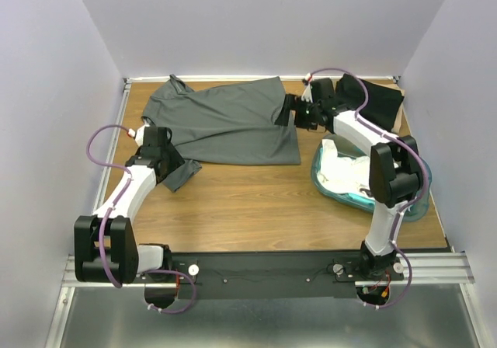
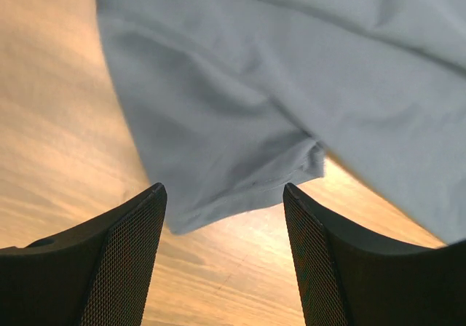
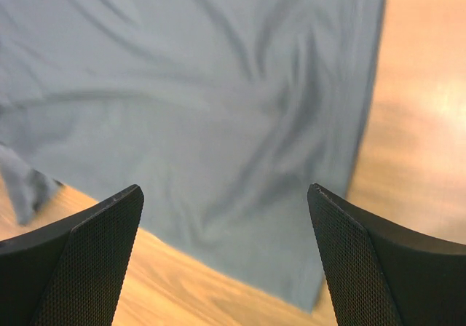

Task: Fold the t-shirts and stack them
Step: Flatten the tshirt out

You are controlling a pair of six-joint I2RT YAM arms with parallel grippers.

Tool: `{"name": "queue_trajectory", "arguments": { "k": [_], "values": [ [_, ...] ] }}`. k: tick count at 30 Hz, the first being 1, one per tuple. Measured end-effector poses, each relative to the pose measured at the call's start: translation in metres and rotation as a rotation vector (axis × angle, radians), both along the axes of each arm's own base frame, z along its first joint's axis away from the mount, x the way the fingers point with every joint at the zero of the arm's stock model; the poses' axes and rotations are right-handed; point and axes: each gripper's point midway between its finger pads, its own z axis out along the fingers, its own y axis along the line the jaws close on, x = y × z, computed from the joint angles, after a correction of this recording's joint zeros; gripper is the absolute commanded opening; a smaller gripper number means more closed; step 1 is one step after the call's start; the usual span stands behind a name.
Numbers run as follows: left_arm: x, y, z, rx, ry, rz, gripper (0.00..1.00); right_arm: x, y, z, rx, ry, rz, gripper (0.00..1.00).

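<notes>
The dark grey t-shirt (image 1: 233, 123) lies spread flat across the upper middle of the bench (image 1: 248, 208), collar toward the upper left and hem toward the right, probably laid out so that it can be folded first; one sleeve (image 1: 182, 173) sticks out at its lower left corner. The left tool (image 1: 169, 160) hangs over that sleeve with its jaws apart and nothing between them; in its wrist view the sleeve's edge (image 2: 247, 188) sits squarely in the gap, which suggests it is lined up to pinch there. The right tool (image 1: 286, 115) stands at the hem side, jaws spread wide and empty, looking down on rumpled grey cloth (image 3: 218, 122) near the shirt's edge; the two arms seem posted at opposite ends so the fabric can be lifted evenly. A black t-shirt (image 1: 377, 99) waits in the upper right corner; white t-shirts (image 1: 342, 169) sit bundled in the teal plastic tub (image 1: 330, 194) at the right, not yet folded.
</notes>
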Motion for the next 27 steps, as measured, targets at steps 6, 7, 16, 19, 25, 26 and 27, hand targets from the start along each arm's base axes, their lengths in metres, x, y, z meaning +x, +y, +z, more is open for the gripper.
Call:
{"name": "queue_trajectory", "arguments": {
  "k": [6,7,16,19,25,26,27],
  "values": [
    [-0.034,-0.006,-0.045,-0.078,0.104,0.083,0.71,-0.040,-0.014,-0.052,-0.055,0.153,-0.004,1.00],
    [-0.038,-0.007,-0.049,-0.089,0.117,0.095,0.70,-0.042,-0.015,-0.055,-0.058,0.162,-0.004,1.00],
    [-0.037,-0.009,-0.055,-0.134,0.101,0.153,0.61,-0.049,-0.018,-0.055,-0.062,0.167,-0.006,1.00],
    [-0.042,-0.009,-0.063,-0.140,0.112,0.164,0.55,-0.052,-0.019,-0.056,-0.066,0.170,-0.009,1.00],
    [-0.043,-0.007,-0.067,-0.146,0.109,0.181,0.40,-0.058,-0.024,-0.061,-0.078,0.183,-0.018,1.00],
    [-0.042,-0.006,-0.068,-0.148,0.108,0.185,0.39,-0.059,-0.024,-0.061,-0.080,0.183,-0.018,1.00],
    [-0.042,-0.006,-0.068,-0.149,0.104,0.189,0.31,-0.059,-0.024,-0.061,-0.080,0.183,-0.018,1.00]
  ]
}}
